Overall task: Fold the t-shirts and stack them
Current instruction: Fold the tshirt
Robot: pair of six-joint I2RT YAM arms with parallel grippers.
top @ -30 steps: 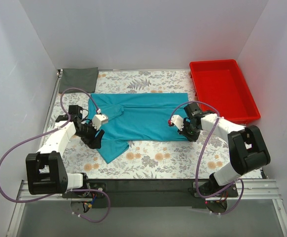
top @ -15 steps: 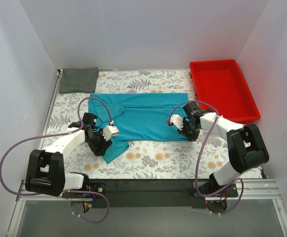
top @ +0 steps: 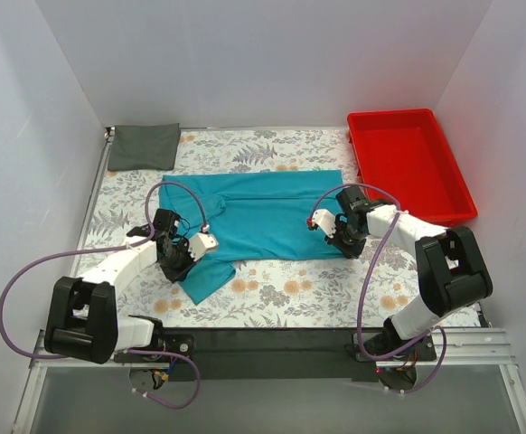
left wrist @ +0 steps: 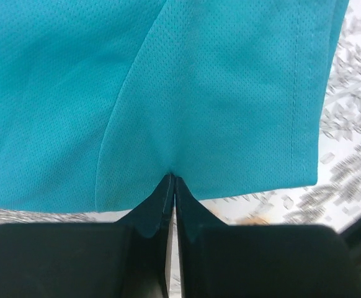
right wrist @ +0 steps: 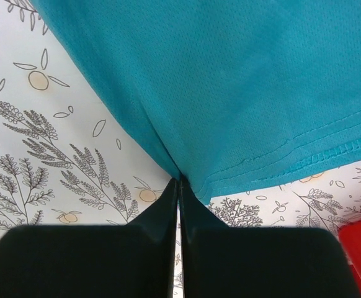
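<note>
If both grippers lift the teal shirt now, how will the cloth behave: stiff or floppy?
Probably floppy: the teal shirt creases where the left gripper pinches its edge. It looks like thin mesh, so likely light. Held only there and by the right gripper, its middle would likely sag between them.

Robotics lab test cell. Closed in on the left, far and right sides by plain white panels (top: pixel 245 63). Fitted along the near edge with a metal frame rail (top: pixel 480 348) carrying two bolted machines: left arm (top: pixel 118 260), right arm (top: pixel 421 237). Wired with loose purple cables (top: pixel 361 303) looping beside the arms. Dressed with a floral table cloth (top: pixel 281 298) as the work surface. Set out with staged items only: red tray (top: pixel 408 163) far right, teal t-shirt (top: pixel 263 212) centre, grey t-shirt (top: pixel 144 145) far left.
</note>
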